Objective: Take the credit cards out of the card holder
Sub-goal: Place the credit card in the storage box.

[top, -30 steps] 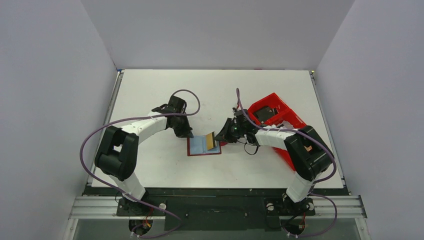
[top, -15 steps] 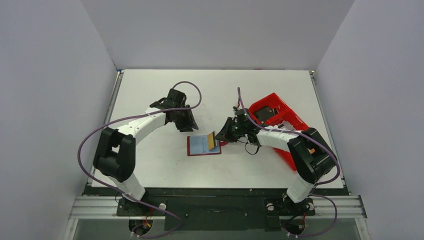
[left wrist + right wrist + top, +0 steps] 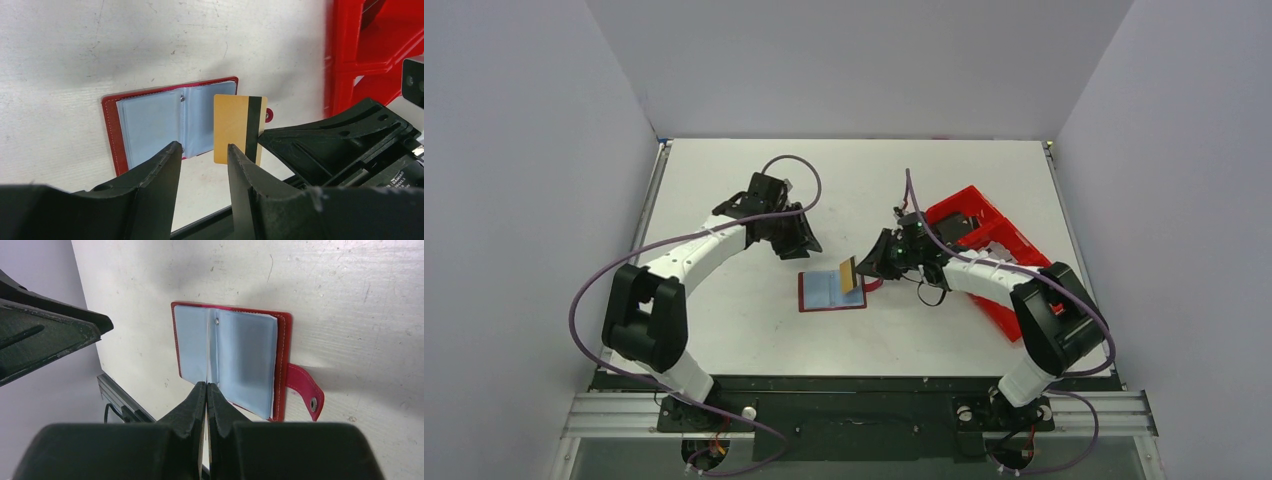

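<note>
Here, gold card (image 3: 235, 127) pinched in right tool (image 3: 206, 386), above card holder (image 3: 150, 120).

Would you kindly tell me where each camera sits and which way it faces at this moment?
Top external: fixed above and behind the arms, looking down on the table; both arms show whole.
Left wrist: on the left arm, facing rightward past the card holder and gold card to the red tray; its open jaws at the bottom.
Right wrist: on the right arm, facing leftward over the holder; its shut jaws at the bottom.
Shared: both wrist views show the open holder.
</note>
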`<state>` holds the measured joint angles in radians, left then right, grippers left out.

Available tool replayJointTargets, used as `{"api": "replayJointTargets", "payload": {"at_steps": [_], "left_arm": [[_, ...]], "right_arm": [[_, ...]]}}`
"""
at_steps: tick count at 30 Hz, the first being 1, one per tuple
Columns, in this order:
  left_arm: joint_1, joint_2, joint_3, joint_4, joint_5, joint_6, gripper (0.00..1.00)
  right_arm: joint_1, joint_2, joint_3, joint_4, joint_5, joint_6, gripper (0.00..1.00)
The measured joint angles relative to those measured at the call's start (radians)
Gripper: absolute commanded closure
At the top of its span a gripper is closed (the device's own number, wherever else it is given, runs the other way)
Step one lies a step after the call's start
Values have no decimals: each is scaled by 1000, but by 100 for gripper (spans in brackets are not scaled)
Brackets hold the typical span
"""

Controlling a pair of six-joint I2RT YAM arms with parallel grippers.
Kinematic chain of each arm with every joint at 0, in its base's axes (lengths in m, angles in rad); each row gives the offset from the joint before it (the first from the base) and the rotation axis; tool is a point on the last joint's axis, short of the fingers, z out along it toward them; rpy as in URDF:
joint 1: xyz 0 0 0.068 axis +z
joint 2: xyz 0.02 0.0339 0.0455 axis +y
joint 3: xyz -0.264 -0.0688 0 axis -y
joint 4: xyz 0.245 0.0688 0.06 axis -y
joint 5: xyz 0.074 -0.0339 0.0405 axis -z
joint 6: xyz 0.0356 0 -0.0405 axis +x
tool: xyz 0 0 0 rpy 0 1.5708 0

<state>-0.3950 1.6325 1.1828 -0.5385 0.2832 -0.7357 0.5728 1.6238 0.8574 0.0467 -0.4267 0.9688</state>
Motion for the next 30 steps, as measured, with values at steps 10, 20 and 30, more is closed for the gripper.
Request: {"api": "replayJointTargets", "payload": {"at_steps": [10, 20, 30], "left_arm": [[17, -34, -46, 89, 110, -21, 63], [33, -34, -151, 278, 296, -123, 63], [55, -44, -245, 565, 450, -280, 63]], "right_arm": [[-14, -58, 5, -19, -5, 3, 100], [-45, -137, 7, 10, -70, 66, 100], [-68, -143, 6, 153, -154, 188, 100]]}}
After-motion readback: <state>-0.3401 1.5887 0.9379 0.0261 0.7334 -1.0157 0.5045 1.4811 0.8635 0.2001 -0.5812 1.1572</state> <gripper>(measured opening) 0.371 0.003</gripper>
